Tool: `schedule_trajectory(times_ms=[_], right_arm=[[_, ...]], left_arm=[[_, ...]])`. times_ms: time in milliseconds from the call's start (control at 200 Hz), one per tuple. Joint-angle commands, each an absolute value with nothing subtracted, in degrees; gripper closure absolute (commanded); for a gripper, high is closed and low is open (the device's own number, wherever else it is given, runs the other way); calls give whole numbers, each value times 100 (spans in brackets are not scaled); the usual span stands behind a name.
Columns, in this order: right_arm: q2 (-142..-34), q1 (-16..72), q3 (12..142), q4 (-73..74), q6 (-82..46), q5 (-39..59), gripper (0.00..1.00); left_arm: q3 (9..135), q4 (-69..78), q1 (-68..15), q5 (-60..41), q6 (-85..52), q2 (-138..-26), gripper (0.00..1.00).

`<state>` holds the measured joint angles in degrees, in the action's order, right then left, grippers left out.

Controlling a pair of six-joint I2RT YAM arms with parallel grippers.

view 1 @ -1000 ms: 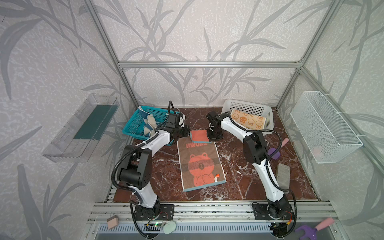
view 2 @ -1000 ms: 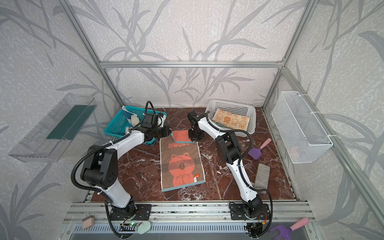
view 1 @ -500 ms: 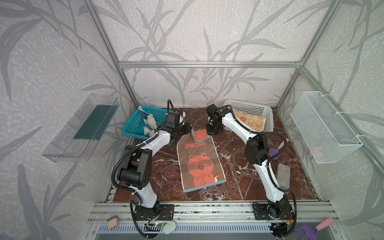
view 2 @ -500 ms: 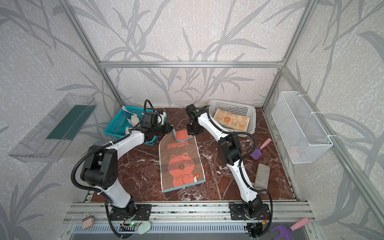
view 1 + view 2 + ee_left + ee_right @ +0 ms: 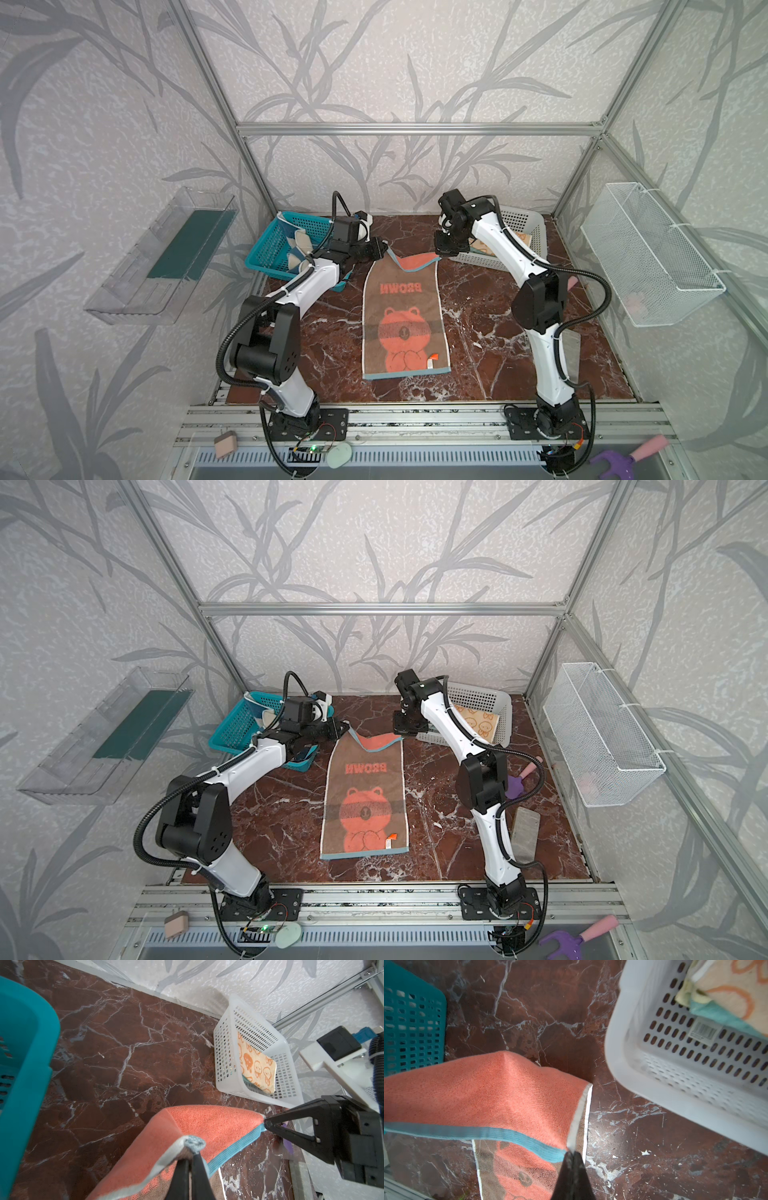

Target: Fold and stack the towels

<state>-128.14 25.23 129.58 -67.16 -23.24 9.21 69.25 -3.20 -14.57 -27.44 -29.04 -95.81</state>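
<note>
**Bear towel** point(image 5: 405, 328) lies print-up on the marble table point(image 5: 490, 332), its near hem flat toward the front rail. Its far end is raised off the table, coral underside showing, stretched between its two corners. The left gripper point(image 5: 384, 248) is pinched tight on the left far corner, and the right gripper point(image 5: 439, 254) is pinched tight on the right far corner. To the right, a grey block point(image 5: 524, 831) and a purple tool point(image 5: 515, 786) lie partly behind the right arm. Beyond, the left arm partly hides a teal basket point(image 5: 270, 249) holding crumpled towels point(image 5: 300, 245). A white basket point(image 5: 478, 696) holds a folded cream towel point(image 5: 478, 726).
</note>
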Motion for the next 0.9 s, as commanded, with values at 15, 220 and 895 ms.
schedule_trajectory(times_ms=[15, 220, 895], right_arm=[[-12645, 2319, 13034, -6601, -2156, 1254, 100], [-12861, 2103, 13314, -6451, -2066, 1564, 100], [-10600, 3500, 7913, -3420, -3424, 1618, 100]], left_arm=[[7316, -429, -1478, -3040, -3010, -9681, 100], [7752, -667, -1481, -2771, -2798, -9935, 100], [5802, -1858, -1681, -1654, -2146, -8843, 100]])
